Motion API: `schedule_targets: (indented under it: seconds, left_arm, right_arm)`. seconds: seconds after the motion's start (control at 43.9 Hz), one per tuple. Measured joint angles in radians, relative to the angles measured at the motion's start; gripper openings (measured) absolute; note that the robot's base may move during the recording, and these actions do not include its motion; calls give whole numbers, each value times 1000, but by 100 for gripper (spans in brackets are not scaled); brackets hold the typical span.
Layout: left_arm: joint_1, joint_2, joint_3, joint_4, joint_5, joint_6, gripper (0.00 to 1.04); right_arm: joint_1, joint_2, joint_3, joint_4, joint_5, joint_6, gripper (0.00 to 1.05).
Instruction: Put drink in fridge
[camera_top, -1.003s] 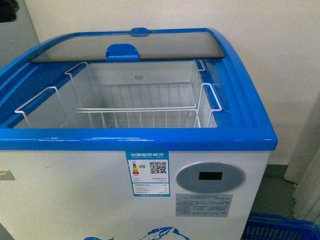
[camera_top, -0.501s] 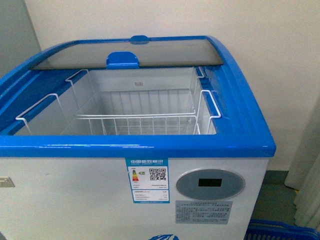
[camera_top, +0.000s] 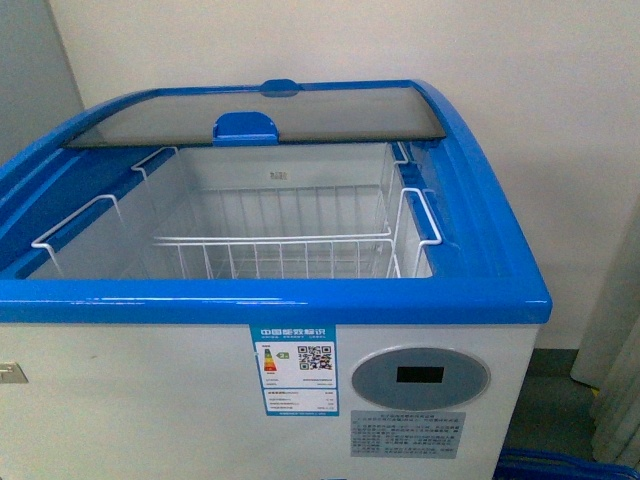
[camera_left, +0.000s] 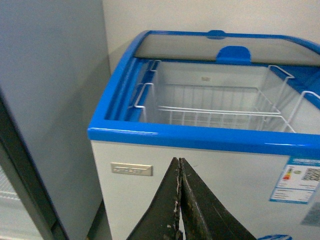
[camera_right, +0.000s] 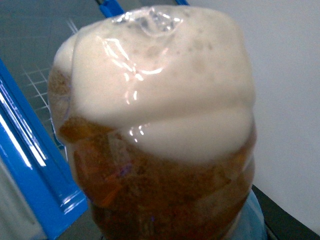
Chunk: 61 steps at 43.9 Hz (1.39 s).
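Blue plastic rims the white fridge (camera_top: 300, 300) in the front view. Its glass lid (camera_top: 260, 115) is slid to the far end, with the blue handle (camera_top: 245, 126) at the lid's near edge. A white wire basket (camera_top: 280, 250) hangs inside the open half. On the fridge's front face sit an energy label (camera_top: 294, 369) and, beside it, an oval grey panel (camera_top: 421, 378). A grey cabinet (camera_top: 30, 70) stands by the fridge's left side. Neither pair of fingers shows in this view.

From the left wrist, the dark left fingers (camera_left: 170, 200) are pressed flat against each other, clenched on nothing. The fridge (camera_left: 200, 165) stands straight ahead of them. Its white front and a small metal nameplate (camera_left: 131, 169) are near the fingertips, and the blue rim (camera_left: 200, 137) and the wire basket (camera_left: 215, 110) lie beyond. The cabinet (camera_left: 50, 100) rises off to one side of the fingers.

From the right wrist, the bottle (camera_right: 160, 150) fills nearly the whole picture, very close to the camera. It holds brown liquid under a thick cap of pale foam. A stretch of the fridge's blue rim (camera_right: 30, 165) and some white wire grid (camera_right: 40, 85) show behind it. The right fingers are mostly out of sight, with only part of one showing at the lower right, so I cannot tell whether they grasp the bottle.
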Motion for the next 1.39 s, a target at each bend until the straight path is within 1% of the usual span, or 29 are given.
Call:
schedule_targets:
  seconds: [0.068, 0.137, 0.205, 0.387, 0.501, 0.57, 0.729, 0.98, 1.208, 1.39]
  left_arm:
    - [33, -23, -22, 0, 0, 0, 3]
    - [39, -29, -29, -2, 13, 1, 3]
    - [40, -32, -29, -2, 16, 1, 3]
    - [42, -33, -29, -2, 16, 1, 3]
    - [42, -33, -29, -2, 16, 1, 3]
    - [42, -33, -29, -2, 16, 1, 3]
    - [42, -33, -29, -2, 16, 1, 3]
    - [42, -33, -29, -2, 16, 1, 3]
    - [42, -33, -29, -2, 16, 1, 3]
    - [42, -33, -29, -2, 16, 1, 3]
  right_arm:
    - [59, 74, 69, -11, 21, -74, 45]
    - [114, 143, 133, -19, 51, -139, 45]
    - [170, 209, 193, -21, 84, -170, 45]
    - [317, 382, 311, -13, 147, -198, 45]
    - [370, 458, 320, 13, 166, -210, 45]
    - [399, 531, 333, 56, 191, -212, 45]
    - [416, 657, 365, 148, 243, -214, 45]
    - [402, 819, 463, 239, 300, -190, 45]
    - [372, 980, 618, 240, 361, -134, 45]
    - [352, 1046, 647, 243, 375, -125, 44]
